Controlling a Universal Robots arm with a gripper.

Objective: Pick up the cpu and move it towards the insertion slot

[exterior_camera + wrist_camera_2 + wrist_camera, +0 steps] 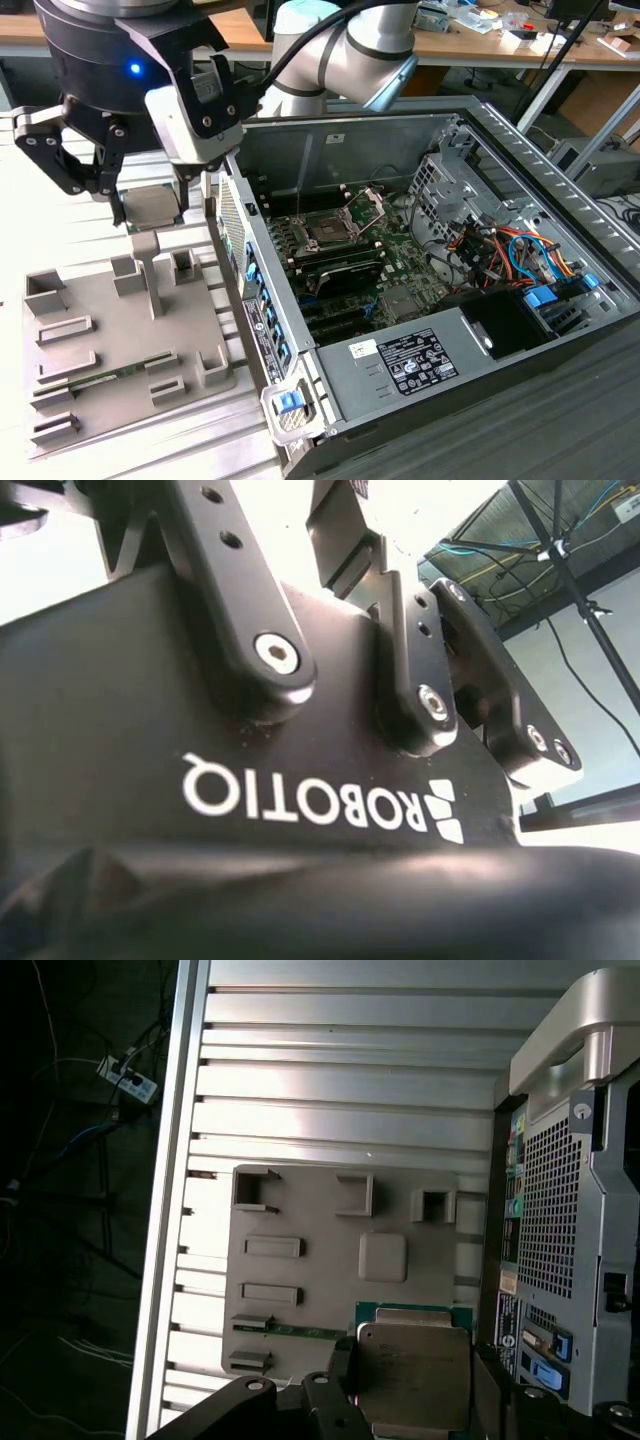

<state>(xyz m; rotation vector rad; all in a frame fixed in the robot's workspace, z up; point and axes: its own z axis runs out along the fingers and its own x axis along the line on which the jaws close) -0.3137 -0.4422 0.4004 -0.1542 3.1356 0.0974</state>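
**Gripper:** In the exterior view the gripper (151,210) hangs over the far edge of the tray (120,335). Its fingers (489,1385) are closed narrowly on two opposite sides of the cpu (152,205). The second wrist view shows the gripper's black body and finger links from close up.

**Cpu:** It is held flat with its pale metal top upward. It appears to be clear of the tray, though whether it is fully clear cannot be told. In the first wrist view the cpu (412,1370) sits at the tray edge nearest the case (560,1210), and a green border shows along one of its sides.

**Slot:** The slot (327,232) lies on the board inside the open case (420,350), towards the case's far end. Its bracket (372,203) is raised. The slot is well apart from the cpu, and the case's perforated side wall stands between them.

**Tray:** This is a grey fixture with raised blocks. It rests on the ribbed bench (330,1060), just beside the case. A thin green stick (95,378) lies near the tray's near edge.
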